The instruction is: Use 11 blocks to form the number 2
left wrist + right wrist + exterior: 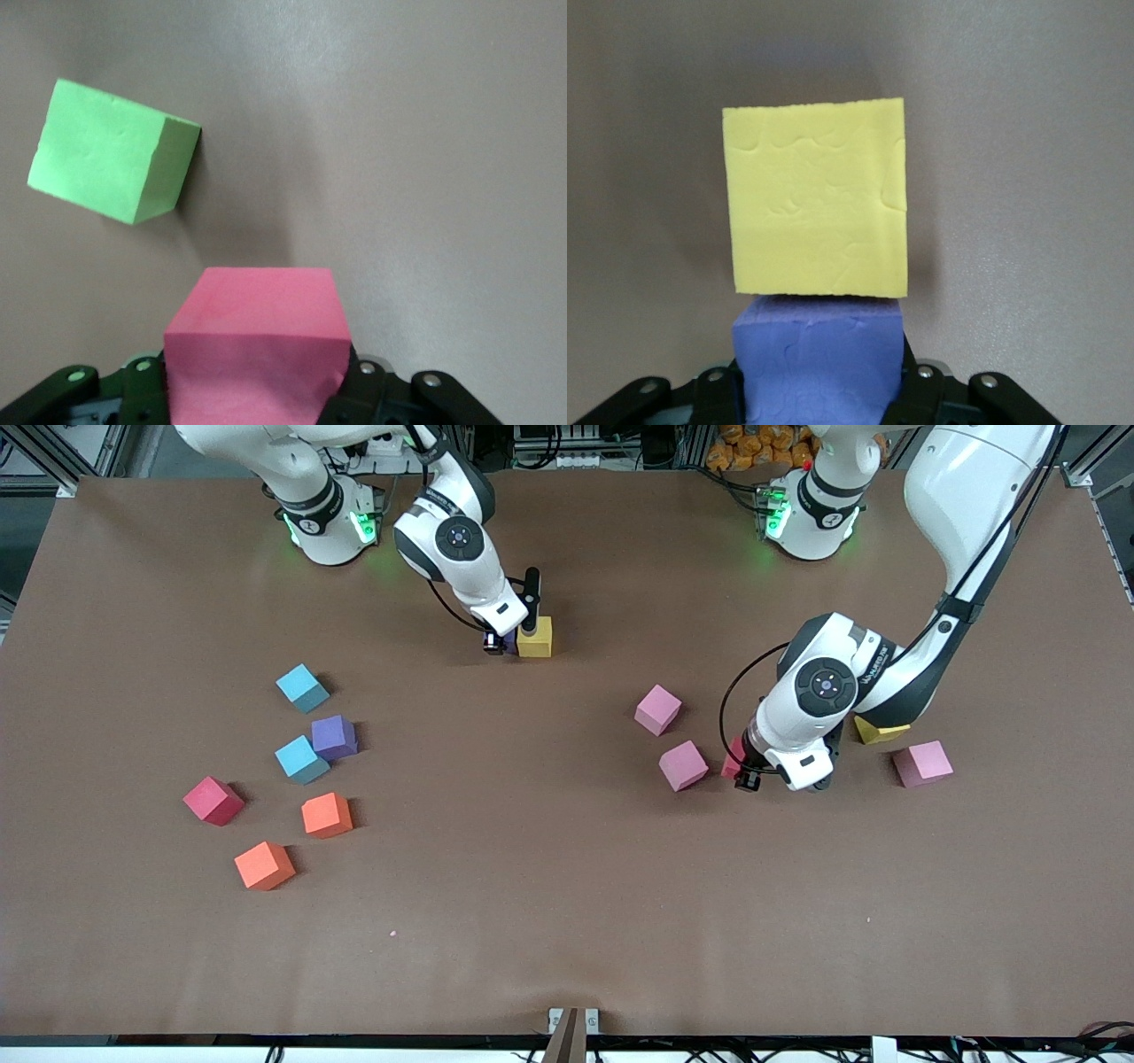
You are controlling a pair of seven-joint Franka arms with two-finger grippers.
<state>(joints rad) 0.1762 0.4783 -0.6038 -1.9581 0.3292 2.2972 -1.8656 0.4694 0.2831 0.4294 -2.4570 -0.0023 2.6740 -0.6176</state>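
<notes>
Two blocks mark the start of the number 2 near the robots' side of the tabletop [567,921]: a yellow block [535,638] with a purple block [819,359] pressed against one face. The right gripper [507,640] is down at that pair, jaws clamped on the purple block, which the right wrist view shows touching the yellow one, edges roughly in line.

The left gripper [753,766] is low over the tabletop toward the left arm's end, jaws clamped on a red block [257,345]. A green block [111,150] lies near it (seen only from the left wrist camera). A second yellow block [879,732] sits partly under that arm, and three pink blocks [658,709] [683,765] [922,763] lie around it.

Loose stock toward the right arm's end: two light blue blocks [302,688] [301,759], another purple block [334,737] touching the nearer blue one, a red block [213,801], and two orange blocks [327,815] [264,865].

Assessment: the digit is barely begun. Risks from here:
- Foam may cling to the right jaws on release, dragging the purple block off line or nudging the yellow one.
- A skew set now would carry through every later row.
- The left arm, bringing red in, could crowd the right arm at the digit.
</notes>
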